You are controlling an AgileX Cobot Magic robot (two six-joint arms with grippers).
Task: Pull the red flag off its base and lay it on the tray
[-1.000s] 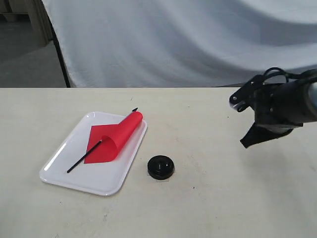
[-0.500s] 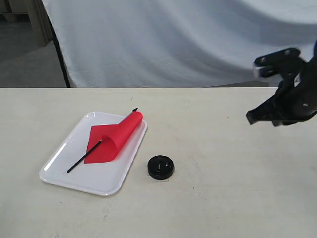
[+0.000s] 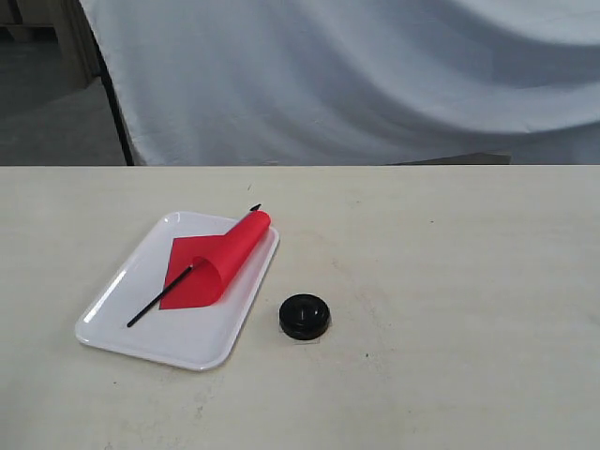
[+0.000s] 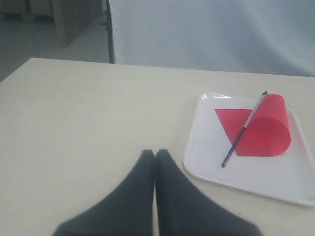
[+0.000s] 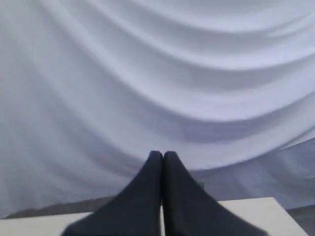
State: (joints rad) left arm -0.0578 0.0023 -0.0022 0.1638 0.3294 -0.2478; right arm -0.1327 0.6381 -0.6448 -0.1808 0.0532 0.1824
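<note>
Red flag [image 3: 214, 262] is down on the tray [image 3: 122, 323], pennant curled over itself, stick [image 3: 159, 297] lying diagonally. The base [image 3: 305, 316] sits bare on the table [image 3: 450, 281], just beside the tray and not touching it.

Your left pincer [image 4: 155, 153] has its tips pressed together, holding nothing, over the table near the tray. Your right pincer [image 5: 163, 154] is together too and empty, facing the white cloth [image 5: 147, 73].

If you touch that flag, expect it to be feather-light and floppy. The paper would likely crease or tear, so take the thin, stiffer stick at its bare end. It looks slick and may roll.
</note>
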